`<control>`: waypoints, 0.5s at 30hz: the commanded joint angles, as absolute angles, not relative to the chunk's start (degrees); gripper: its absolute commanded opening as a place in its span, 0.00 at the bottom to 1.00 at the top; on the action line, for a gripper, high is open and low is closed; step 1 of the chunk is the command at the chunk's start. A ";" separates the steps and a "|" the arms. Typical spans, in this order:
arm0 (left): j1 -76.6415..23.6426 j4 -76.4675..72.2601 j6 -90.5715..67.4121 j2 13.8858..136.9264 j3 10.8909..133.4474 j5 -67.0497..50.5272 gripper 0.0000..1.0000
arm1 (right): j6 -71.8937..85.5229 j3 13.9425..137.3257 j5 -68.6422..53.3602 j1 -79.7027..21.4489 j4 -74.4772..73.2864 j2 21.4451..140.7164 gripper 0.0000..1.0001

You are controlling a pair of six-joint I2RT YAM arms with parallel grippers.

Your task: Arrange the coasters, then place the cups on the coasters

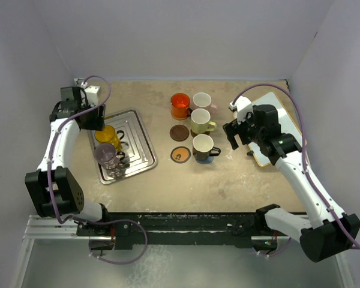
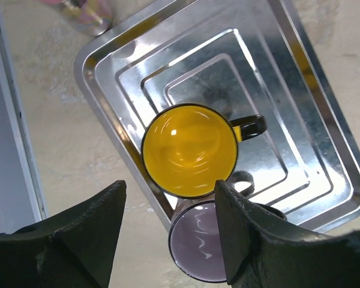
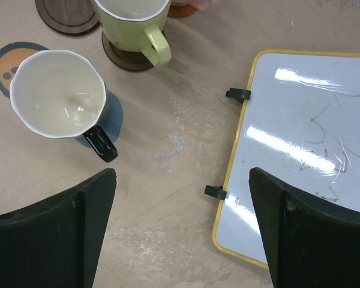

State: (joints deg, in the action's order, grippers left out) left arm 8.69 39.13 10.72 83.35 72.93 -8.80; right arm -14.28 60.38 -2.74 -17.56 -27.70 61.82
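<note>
Now yellow cup (image 2: 189,150), purple cup (image 2: 198,249) on tray (image 2: 300,90); brown coaster (image 1: 179,132) bare.

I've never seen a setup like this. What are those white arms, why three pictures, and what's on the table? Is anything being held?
Those are two robot arms bolted to the table edge, each ending in a two-finger gripper. The wide picture looks down from above; the other two come from wrist cameras, so the dark shapes are the grippers' own fingers. Four mugs stand mid-table beside two bare coasters. A yellow mug and a purple glass mug sit in the silver tray. The left gripper hangs open over the yellow mug; the right gripper is open beside a whiteboard. Neither holds anything.
</note>
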 commanded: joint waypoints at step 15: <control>12.91 34.58 10.83 95.21 72.40 -9.82 0.45 | -15.51 60.10 -4.93 -17.31 -27.56 59.85 0.94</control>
